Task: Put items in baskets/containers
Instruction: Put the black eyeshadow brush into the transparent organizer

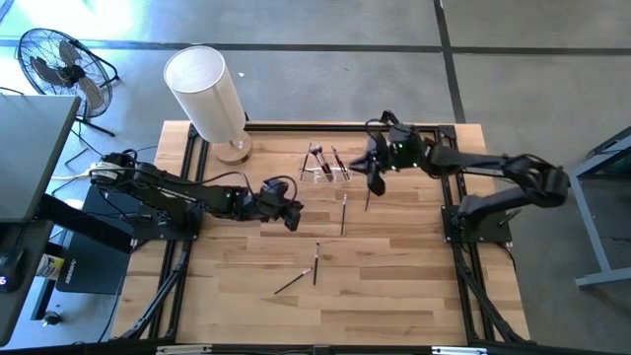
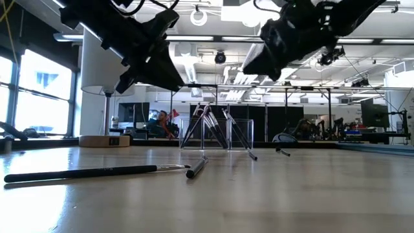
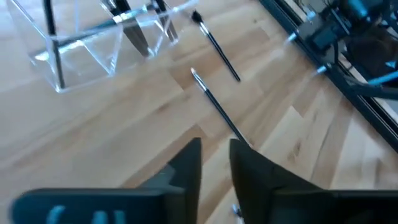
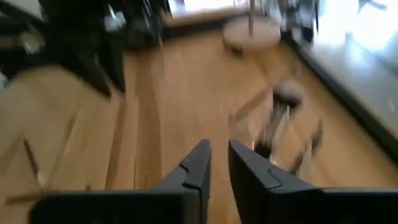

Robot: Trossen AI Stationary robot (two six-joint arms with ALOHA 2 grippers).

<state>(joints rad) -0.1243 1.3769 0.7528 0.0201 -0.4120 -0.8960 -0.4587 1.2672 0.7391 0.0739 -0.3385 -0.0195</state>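
High view shows several thin dark-handled brushes (image 1: 342, 212) lying on the wooden desk (image 1: 394, 286) near the small clear plastic holder (image 1: 327, 170); left gripper (image 1: 293, 215) and right gripper (image 1: 376, 179) hover, fingers narrow, empty; next comes picking one up

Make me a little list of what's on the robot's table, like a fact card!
table: pale wooden top in a black frame
clear holder: see-through box near the back, a few brushes leaning in it
loose brushes: two lying just in front of the holder, two more nearer the front edge
left claw: hanging over the table's middle, nothing in it
right claw: hanging beside the holder, nothing in it
white cylinder: standing at the back corner
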